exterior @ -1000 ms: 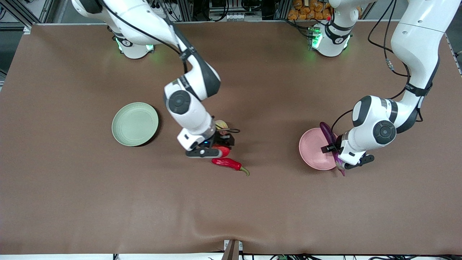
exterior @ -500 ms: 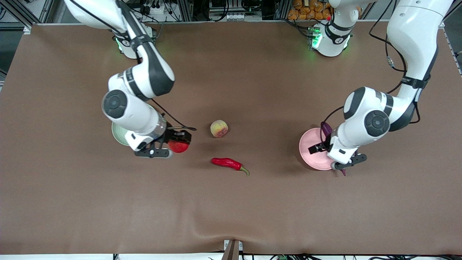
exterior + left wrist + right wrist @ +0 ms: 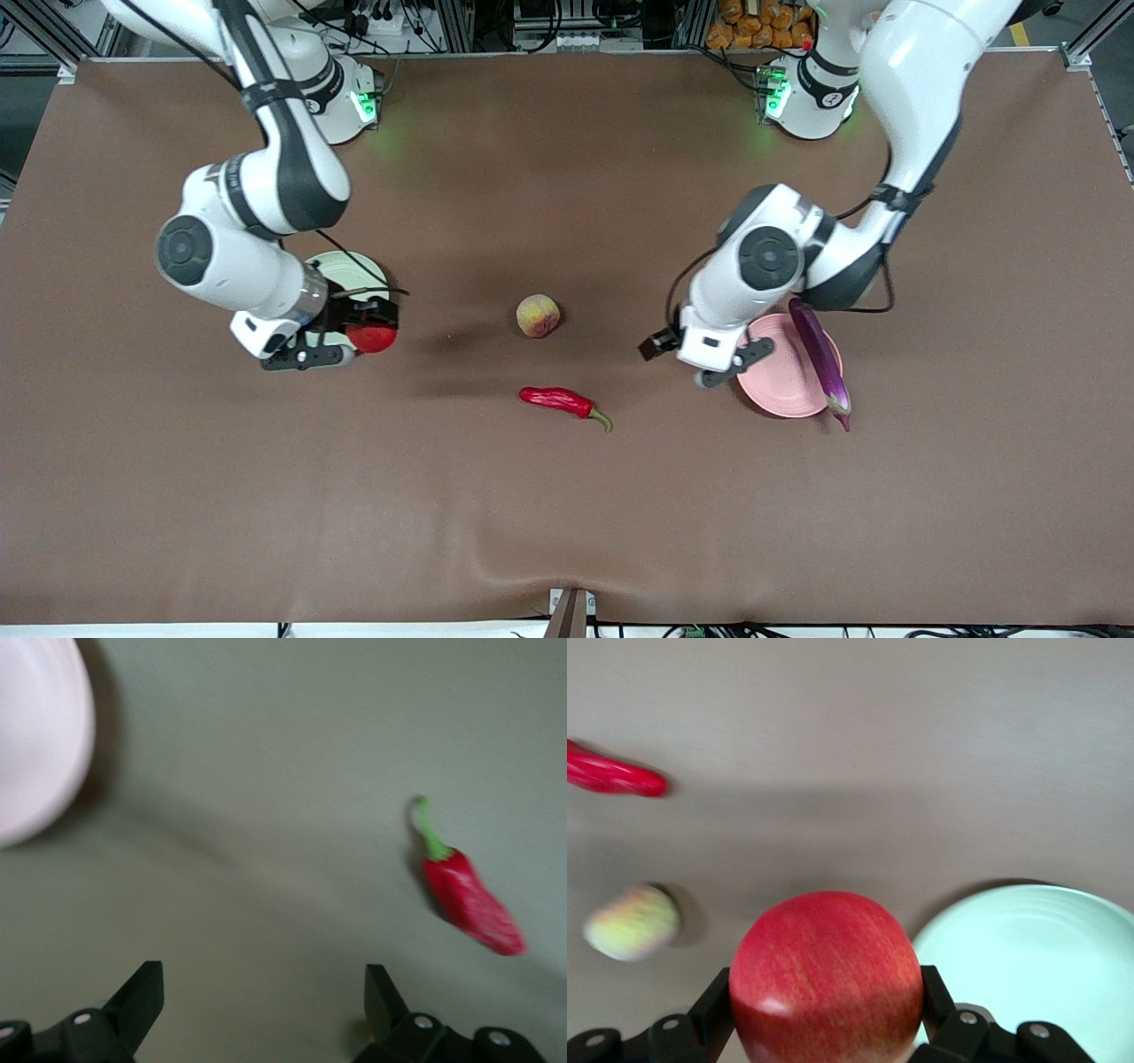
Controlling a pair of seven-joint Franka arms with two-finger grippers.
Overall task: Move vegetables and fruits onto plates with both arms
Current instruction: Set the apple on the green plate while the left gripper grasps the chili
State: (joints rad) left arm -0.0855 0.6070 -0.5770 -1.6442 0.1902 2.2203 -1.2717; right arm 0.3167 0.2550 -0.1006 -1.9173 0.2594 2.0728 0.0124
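My right gripper [image 3: 365,330] is shut on the round red fruit [image 3: 374,338] and holds it over the table at the rim of the pale green plate [image 3: 356,264], which my arm mostly hides. The right wrist view shows the fruit [image 3: 826,979] between the fingers, beside the green plate [image 3: 1036,957]. My left gripper [image 3: 704,359] is open and empty over the table beside the pale pink plate [image 3: 780,381]. The purple eggplant [image 3: 819,359] lies across that plate's rim. The peach [image 3: 538,315] and red chili [image 3: 560,400] lie mid-table. The left wrist view shows the chili [image 3: 469,904].
The brown cloth covers the whole table. The pink plate's edge [image 3: 35,735] shows in the left wrist view. The peach [image 3: 631,921] and chili [image 3: 611,775] show in the right wrist view. Both arm bases stand along the table edge farthest from the camera.
My right gripper has carried the red fruit from mid-table to the green plate's rim. My left gripper has let go of the eggplant on the pink plate and moved toward the chili.
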